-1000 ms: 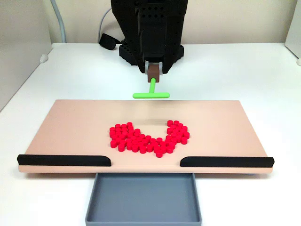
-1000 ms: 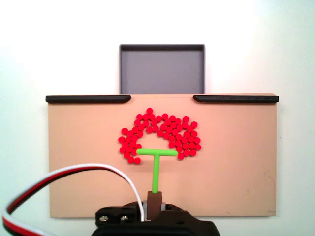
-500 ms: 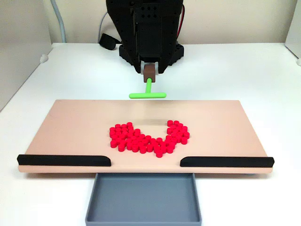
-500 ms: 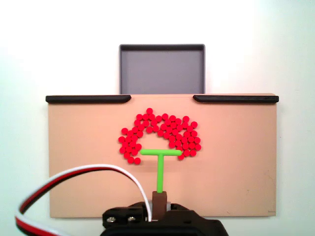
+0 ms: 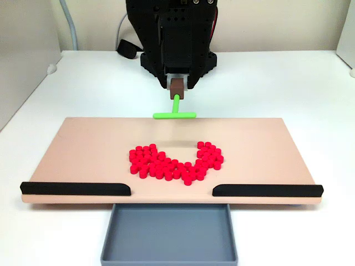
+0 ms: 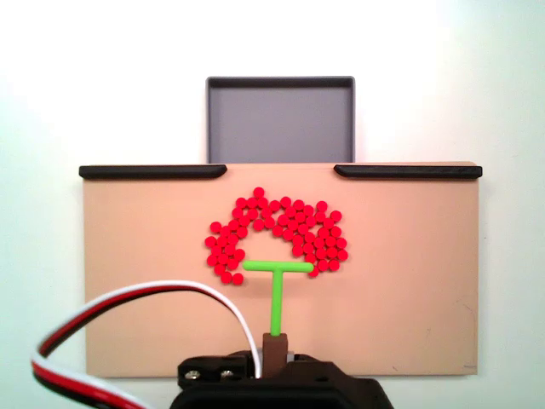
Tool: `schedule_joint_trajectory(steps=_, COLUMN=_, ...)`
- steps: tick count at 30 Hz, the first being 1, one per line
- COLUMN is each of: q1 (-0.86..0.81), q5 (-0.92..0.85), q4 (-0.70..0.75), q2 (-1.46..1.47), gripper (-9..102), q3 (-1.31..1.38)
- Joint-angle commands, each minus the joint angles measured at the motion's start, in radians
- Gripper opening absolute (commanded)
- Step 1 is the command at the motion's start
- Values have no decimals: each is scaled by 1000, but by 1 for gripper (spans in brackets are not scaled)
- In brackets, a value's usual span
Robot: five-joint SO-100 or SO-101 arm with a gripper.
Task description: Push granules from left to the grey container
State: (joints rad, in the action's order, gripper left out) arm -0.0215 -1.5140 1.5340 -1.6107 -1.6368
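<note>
- A tan board point(image 5: 83, 144) is seen lying on a white tabletop point(image 5: 277, 83), with two black strips point(image 5: 75, 189) edging its near side and a gap left between them.
- The grey container point(image 5: 169, 235), a shallow slate-grey tray, is set just below that gap at the near edge of the board; in the top-down fixed view the grey container point(image 6: 280, 119) appears empty.
- The granules point(image 5: 175, 162), dozens of small bright red pellets, are gathered in a curved cluster around the middle of the board. In the top-down fixed view the granules point(image 6: 277, 234) form an arch, just short of the gap.
- A green T-shaped pusher point(image 6: 277, 290) is carried at the arm's tip, its crossbar held raised above the board, over the open side of the arch, clear of the pellets.
- The claw point(image 5: 176, 86) is largely hidden by the black arm body; the brown block on the pusher's stem is seated in it, and the claw is nearly shut.
- Progress is judged as early: no granule is in the container, and the whole cluster is left to be pushed through the gap.
</note>
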Motion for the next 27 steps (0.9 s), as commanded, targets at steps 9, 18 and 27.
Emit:
schedule_joint_trajectory(steps=9, q1=3, q5=-15, q4=3, q2=-23, gripper=0, q3=6)
schedule_joint_trajectory(steps=18, q1=-2, q5=-2, q4=3, q2=-21, gripper=0, q3=6)
schedule_joint_trajectory(steps=27, q1=29, q5=54, q4=3, q2=-28, gripper=0, q3=6)
